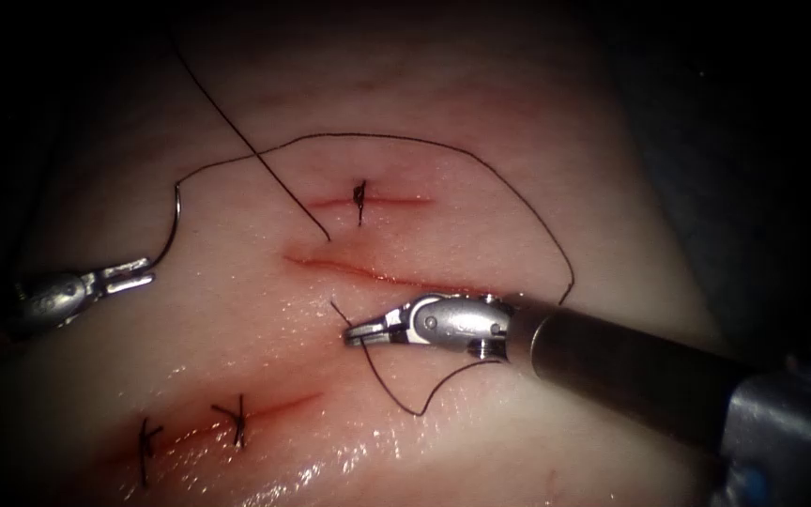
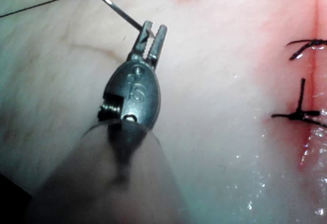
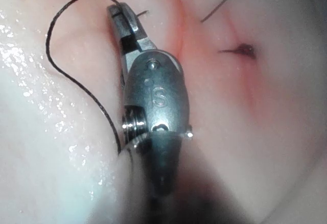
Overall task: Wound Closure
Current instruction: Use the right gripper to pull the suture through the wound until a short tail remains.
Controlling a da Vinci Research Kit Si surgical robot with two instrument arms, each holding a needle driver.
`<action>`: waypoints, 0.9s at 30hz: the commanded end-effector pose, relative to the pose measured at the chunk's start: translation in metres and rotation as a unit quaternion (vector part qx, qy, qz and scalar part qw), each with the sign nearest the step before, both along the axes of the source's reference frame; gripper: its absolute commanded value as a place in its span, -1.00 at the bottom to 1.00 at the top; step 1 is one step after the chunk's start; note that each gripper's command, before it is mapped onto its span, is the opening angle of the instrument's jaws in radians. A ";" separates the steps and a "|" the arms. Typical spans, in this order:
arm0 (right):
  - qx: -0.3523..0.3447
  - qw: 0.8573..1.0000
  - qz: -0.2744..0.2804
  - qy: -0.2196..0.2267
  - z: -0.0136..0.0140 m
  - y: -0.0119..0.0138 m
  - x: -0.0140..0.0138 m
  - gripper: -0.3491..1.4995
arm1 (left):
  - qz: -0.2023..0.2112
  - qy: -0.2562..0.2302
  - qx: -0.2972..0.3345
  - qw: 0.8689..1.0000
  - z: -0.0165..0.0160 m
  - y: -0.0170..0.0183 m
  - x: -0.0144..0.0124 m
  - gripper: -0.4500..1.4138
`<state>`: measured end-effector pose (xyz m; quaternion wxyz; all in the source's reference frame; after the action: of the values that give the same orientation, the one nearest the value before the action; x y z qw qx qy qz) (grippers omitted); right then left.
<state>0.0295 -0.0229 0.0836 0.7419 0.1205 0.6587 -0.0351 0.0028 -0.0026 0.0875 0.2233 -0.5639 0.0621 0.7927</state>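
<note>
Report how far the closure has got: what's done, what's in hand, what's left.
Done: two knotted stitches close the lowest cut, one stitch the top cut. In hand: the left tool grips the curved needle near one end, clear of the tissue; the right tool is shut on the thread. Left: the middle cut shows no knotted stitch.

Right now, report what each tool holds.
Left tool: shut on the needle, outside the tissue.
Right tool: shut on the thread.
</note>
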 end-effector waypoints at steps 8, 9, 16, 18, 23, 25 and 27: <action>0.014 0.991 -0.122 0.049 -0.0085 -0.0097 -0.0033 -1.00 | 0.003 -0.001 0.000 1.000 0.0009 0.0003 -0.0010 -1.00; 0.015 0.988 -0.142 0.049 -0.0092 -0.0104 -0.0036 -1.00 | 0.004 -0.002 0.000 1.000 0.0010 0.0003 -0.0011 -1.00; 0.035 0.996 -0.065 0.048 -0.0100 -0.0054 -0.0033 0.38 | 0.005 -0.002 0.002 1.000 0.0010 0.0001 -0.0011 -1.00; 0.027 0.998 -0.035 0.044 -0.0097 -0.0032 -0.0030 0.69 | 0.005 -0.002 0.002 1.000 0.0011 0.0000 -0.0011 -1.00; 0.015 0.999 0.012 0.029 -0.0067 0.0023 -0.0011 0.84 | 0.007 -0.003 0.004 1.000 0.0012 0.0000 -0.0011 -1.00; 0.014 0.999 0.023 0.020 -0.0051 0.0034 0.0000 0.89 | 0.008 -0.003 0.004 1.000 0.0012 0.0000 -0.0011 -1.00; 0.012 0.999 0.032 0.012 -0.0034 0.0043 0.0010 0.89 | 0.009 -0.002 0.005 1.000 0.0012 0.0000 -0.0011 -1.00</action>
<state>0.0296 -0.0193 0.0798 0.7349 0.1078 0.6696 -0.0011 0.0021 -0.0028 0.0880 0.2201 -0.5647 0.0526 0.7937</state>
